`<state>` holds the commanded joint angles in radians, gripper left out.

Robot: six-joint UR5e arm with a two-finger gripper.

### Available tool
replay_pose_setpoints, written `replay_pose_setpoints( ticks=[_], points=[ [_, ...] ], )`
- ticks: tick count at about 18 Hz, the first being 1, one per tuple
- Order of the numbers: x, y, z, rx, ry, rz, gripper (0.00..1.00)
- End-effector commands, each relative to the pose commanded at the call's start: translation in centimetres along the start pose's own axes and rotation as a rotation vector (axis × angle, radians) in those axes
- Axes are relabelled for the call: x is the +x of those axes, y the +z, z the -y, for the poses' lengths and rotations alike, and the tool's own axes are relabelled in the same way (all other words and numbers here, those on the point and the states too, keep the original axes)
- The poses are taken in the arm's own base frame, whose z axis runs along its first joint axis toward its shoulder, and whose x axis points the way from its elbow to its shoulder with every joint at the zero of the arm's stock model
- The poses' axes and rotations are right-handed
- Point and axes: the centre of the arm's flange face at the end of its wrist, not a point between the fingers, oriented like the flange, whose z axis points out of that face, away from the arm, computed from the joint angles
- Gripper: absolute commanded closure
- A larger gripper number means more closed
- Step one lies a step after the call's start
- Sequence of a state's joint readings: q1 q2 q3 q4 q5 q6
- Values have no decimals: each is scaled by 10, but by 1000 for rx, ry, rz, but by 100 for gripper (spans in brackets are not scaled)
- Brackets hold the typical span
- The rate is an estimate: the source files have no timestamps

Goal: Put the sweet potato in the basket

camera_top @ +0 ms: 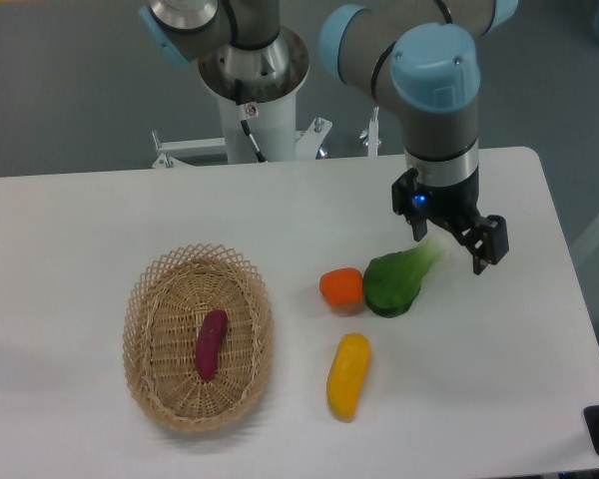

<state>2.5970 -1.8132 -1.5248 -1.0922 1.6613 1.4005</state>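
Observation:
The magenta-purple sweet potato (211, 344) lies inside the oval tan wicker basket (142, 339) at the front left of the table. My gripper (457, 248) is far to the right of the basket, above the pale stem end of a green vegetable. Its fingers (488, 244) stand apart and hold nothing.
A green leafy vegetable (399, 278) lies right of centre, with an orange rounded vegetable (341, 287) touching its left side. A yellow elongated vegetable (348, 375) lies in front of them. The robot's white base (255, 110) stands at the table's far edge.

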Motion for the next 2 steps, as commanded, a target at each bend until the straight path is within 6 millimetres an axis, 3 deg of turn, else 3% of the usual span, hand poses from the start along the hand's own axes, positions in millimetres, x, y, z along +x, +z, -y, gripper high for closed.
replay_pose_setpoints(
  ticks=[2],
  points=[
    [-1, 0, -2, -1, -3, 1, 0]
  ],
)
